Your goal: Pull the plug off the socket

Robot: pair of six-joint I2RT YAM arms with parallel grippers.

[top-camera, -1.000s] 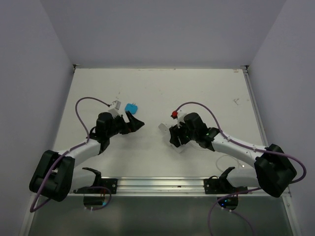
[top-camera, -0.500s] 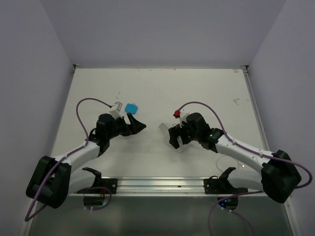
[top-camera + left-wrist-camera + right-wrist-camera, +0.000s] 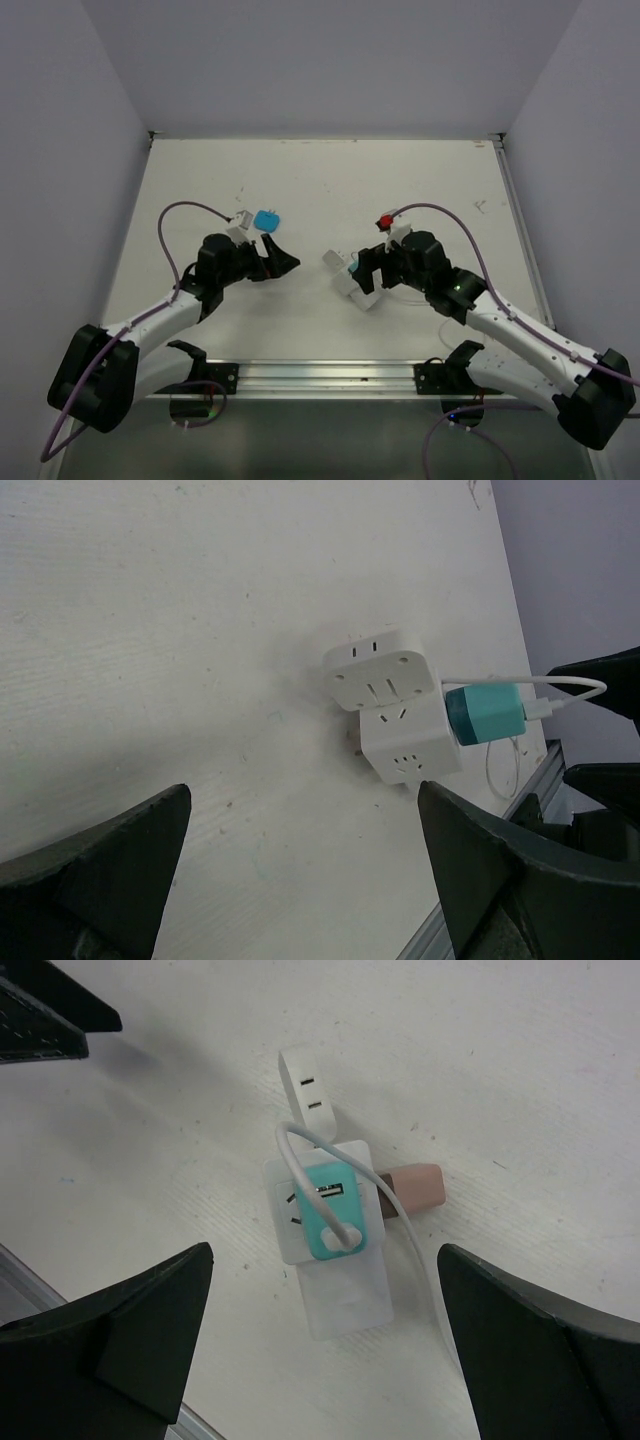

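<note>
Right, spotted the white cube-like plastic socket lying on the pale tabletop, just ahead of the right arm. Found the teal rounded plug seated in its upward face, with a thin white cable looping off it and running out of the right wrist view. Noted a smaller white slotted adapter block touching the socket's far side, and a pinkish-tan stub poking out beside it, mostly hidden. Caught the right gripper splayed wide above the socket, one finger either side, gripping nothing. Couldn't judge any contact between fingers and cube from overhead, with the arm covering half of it. Picked out the left gripper apart from it, likewise spread and empty, facing the socket across the tabletop. Glimpsed a small blue square piece near the left gripper; couldn't make out what. Lost the outer halves of both grippers' fingers off the wrist-view edges.
</note>
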